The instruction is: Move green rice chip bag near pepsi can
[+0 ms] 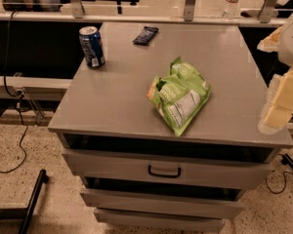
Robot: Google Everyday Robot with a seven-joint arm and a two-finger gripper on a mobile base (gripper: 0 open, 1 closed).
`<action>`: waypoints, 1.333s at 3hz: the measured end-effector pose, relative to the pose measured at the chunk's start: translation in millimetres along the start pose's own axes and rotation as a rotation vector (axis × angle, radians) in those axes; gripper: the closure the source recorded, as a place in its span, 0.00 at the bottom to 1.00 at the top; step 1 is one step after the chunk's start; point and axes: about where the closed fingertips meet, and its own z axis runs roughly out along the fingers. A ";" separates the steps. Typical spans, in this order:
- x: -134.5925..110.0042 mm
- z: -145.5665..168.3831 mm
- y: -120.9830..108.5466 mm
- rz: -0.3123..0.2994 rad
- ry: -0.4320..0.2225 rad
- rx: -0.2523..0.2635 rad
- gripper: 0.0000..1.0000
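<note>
The green rice chip bag [180, 100] lies crinkled near the front middle of the grey cabinet top [117, 91], its white label panel facing up and an orange corner at its left. The pepsi can [92, 46] stands upright at the back left corner of the top. My gripper [279, 106] hangs at the right edge of the view, beside the cabinet's right side, well apart from the bag and holding nothing that I can see.
A small dark flat wrapper [146, 35] lies at the back middle of the top. A clear plastic bottle [232, 1] stands on the ledge behind. Drawers [164, 169] sit below the top. Cables run along the floor at the left.
</note>
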 end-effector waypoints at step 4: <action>-70.5 48.8 -19.7 -0.274 -0.193 0.044 0.00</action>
